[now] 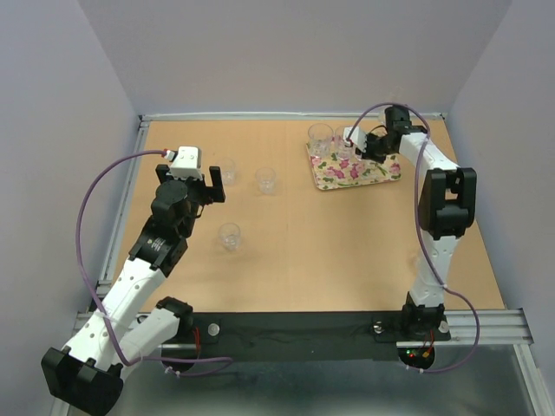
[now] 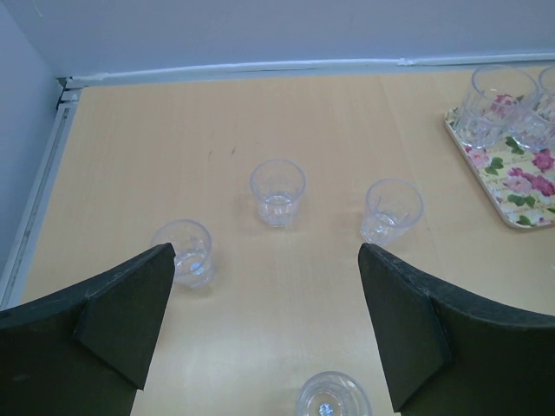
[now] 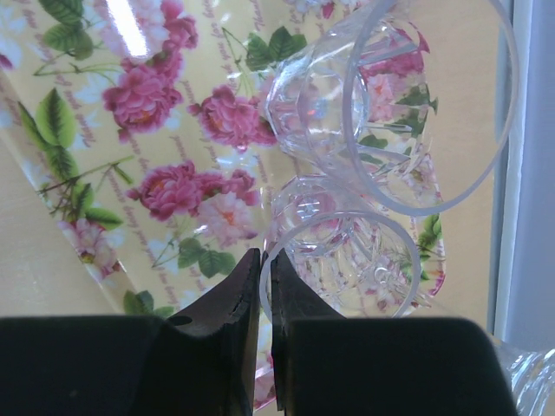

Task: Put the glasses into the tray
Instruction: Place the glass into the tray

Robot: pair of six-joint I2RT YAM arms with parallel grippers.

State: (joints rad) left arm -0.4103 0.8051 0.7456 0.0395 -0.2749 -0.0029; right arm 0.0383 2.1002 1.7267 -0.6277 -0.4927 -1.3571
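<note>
From my remote station the wooden table (image 1: 347,251) filled most of the top view, and the flowered tray (image 1: 375,172) lay at its far right, close to the back wall, cream with pink roses and green leaves. I judged the job well short of half done. Two of the glasses were over the tray's far end and the others stood out on the bare wood, one of them close by the tray near the back wall. The left gripper (image 2: 264,253) hung over the left half of the table with its jaws spread as wide as they go and nothing between them. The right gripper (image 3: 265,260) was over the tray with its jaws all but closed. As far as I could make out, they pinched the thin wall of the nearer glass (image 3: 342,260) at its rim, one finger inside and one outside. I could not tell whether that glass sat on the tray or hung just above it. Just beside it stood a second tray glass (image 3: 390,104), upright as far as I could judge. In the left wrist view I counted four loose tumblers: a middle one (image 2: 277,192), a right one (image 2: 392,212), a left one (image 2: 184,253) and a near one (image 2: 331,400) just ahead of the open jaws. All were upright, short, clear and empty. They were faceted toward the base, with thin rims that would be easy to tip or to chip against a neighbour. I saw no stemmed glass from any camera.
</note>
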